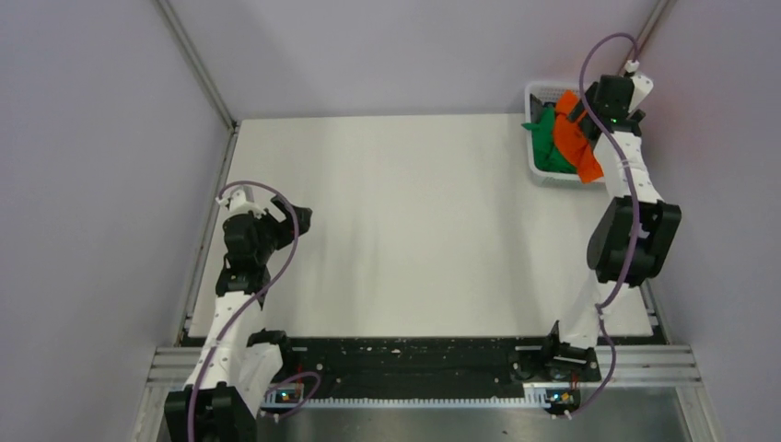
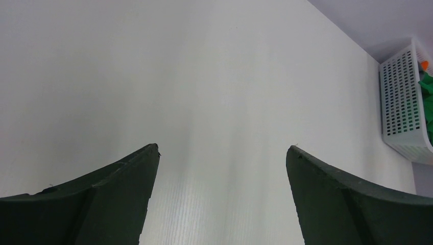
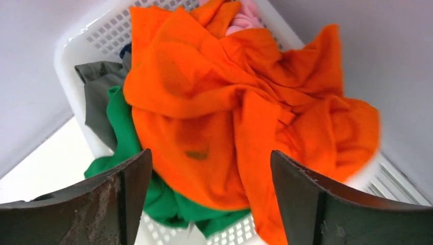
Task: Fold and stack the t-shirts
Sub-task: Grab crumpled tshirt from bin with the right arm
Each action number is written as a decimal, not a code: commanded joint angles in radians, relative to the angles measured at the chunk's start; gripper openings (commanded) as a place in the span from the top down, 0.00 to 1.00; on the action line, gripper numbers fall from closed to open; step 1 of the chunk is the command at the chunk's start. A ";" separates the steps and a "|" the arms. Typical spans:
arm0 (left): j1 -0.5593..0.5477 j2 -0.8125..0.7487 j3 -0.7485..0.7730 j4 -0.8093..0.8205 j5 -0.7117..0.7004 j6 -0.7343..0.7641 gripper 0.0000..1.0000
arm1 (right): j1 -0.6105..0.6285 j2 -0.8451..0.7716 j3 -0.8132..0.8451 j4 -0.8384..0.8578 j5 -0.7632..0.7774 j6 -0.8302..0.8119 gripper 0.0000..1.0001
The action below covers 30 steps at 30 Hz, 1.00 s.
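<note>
My right gripper (image 3: 209,153) hangs over the basket (image 3: 87,35) in the far right corner, its jaws wide apart and holding nothing. The orange shirt (image 3: 230,102) lies crumpled straight ahead between them, with the green shirt (image 3: 120,122) beneath it and the pink shirt (image 3: 245,18) peeking out behind. My left gripper (image 2: 222,148), equally wide and holding nothing, is over the table (image 2: 153,76) well apart from the basket, so the right arm is nearer.

The left arm (image 1: 238,285) and right arm (image 1: 629,198) have white links, black joints and a looping purple cable (image 1: 589,66) each. The left end effector (image 2: 222,152) and right end effector (image 3: 210,157) bear dark tapering fingers (image 2: 102,204).
</note>
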 commanded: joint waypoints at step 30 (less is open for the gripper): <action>-0.012 -0.045 0.072 -0.052 0.007 -0.004 0.01 | 0.287 -0.289 0.438 -0.136 -0.567 -0.167 1.00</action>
